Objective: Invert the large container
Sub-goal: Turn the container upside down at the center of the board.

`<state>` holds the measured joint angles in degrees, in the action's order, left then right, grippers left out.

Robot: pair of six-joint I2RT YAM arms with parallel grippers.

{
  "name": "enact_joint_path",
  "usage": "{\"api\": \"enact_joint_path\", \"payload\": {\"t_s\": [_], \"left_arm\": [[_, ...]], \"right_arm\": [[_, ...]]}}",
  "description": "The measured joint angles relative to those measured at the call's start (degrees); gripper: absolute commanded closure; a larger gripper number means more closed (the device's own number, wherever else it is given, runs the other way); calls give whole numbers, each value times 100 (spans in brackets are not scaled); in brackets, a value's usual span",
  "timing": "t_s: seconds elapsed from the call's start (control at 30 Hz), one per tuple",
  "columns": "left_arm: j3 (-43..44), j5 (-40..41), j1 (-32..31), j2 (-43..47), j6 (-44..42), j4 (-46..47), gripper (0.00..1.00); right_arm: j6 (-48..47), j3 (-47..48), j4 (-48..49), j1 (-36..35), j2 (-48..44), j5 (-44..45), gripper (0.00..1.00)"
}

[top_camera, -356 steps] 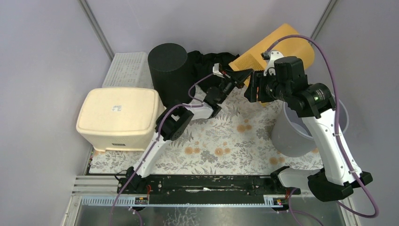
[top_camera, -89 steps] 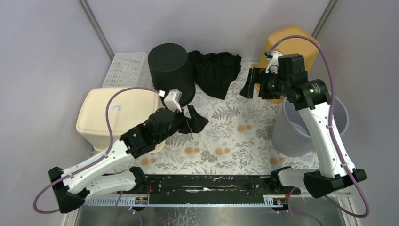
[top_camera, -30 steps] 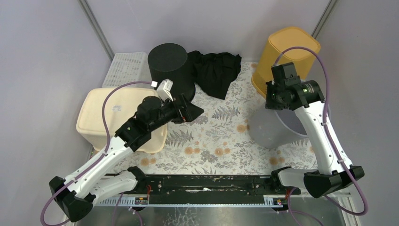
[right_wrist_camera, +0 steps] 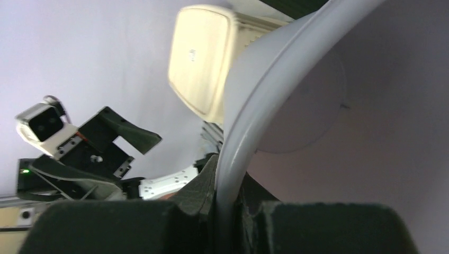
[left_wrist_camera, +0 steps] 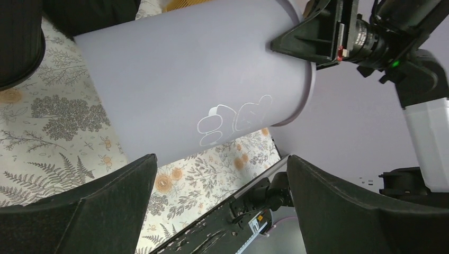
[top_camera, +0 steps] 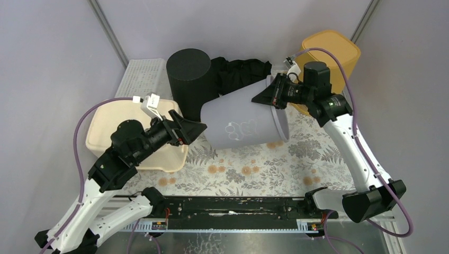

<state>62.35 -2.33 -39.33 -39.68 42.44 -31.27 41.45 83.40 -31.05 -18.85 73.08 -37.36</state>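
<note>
Container (top_camera: 241,119) lay tipped on its side over the middle of the mat (top_camera: 254,164), toward the far edge. Mouth faced right & slightly far; base pointed left, next to the black bin (top_camera: 190,74). White outline logo on its wall faced up. Couldn't tell if the low rim touched the mat.

My right gripper (top_camera: 271,95) was clamped tight on the rim at the mouth's far side, one finger inside the wall, one outside. Right wrist cam showed the rim edge running down between the pads.

My left gripper (top_camera: 193,129) was spread fully wide w/ nothing in it. It sat just beside the container's base end, over the right edge of the cream box (top_camera: 132,127). Left wrist cam had the wall framed between both fingers, not touching.

Black cloth (top_camera: 238,71) lay behind the container at the far edge, partly hidden by it. Yellow bin (top_camera: 331,50) stood at the far right corner, behind the right wrist. White tray (top_camera: 143,76) was at far left, behind the cream box.
</note>
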Motion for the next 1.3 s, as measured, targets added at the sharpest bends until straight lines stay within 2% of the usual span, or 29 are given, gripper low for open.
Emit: {"api": "enact_joint_path", "payload": {"t_s": [0.2, 0.43, 0.57, 0.87, 1.1, 1.3], "left_arm": [[267, 24, 2, 0, 0, -181, 0], [1119, 31, 0, -7, -48, -348, 0], [1484, 107, 0, 9, -116, -354, 0], [1521, 195, 0, -22, -190, -584, 0], [1526, 258, 0, -72, -234, -610, 0], [1554, 267, 0, -149, -251, -612, 0]], "right_arm": [[1056, -920, 1626, -243, -20, -442, 100], [2291, -1762, 3379, -487, 11, -802, 100], [3115, -2133, 4706, -540, 142, -1023, 100], [5296, -3060, 8231, -540, 1132, -1349, 100], [6918, -3418, 10684, -529, 1987, -1475, 100], [7479, -3722, 11575, -551, 2328, -1550, 100]]}}
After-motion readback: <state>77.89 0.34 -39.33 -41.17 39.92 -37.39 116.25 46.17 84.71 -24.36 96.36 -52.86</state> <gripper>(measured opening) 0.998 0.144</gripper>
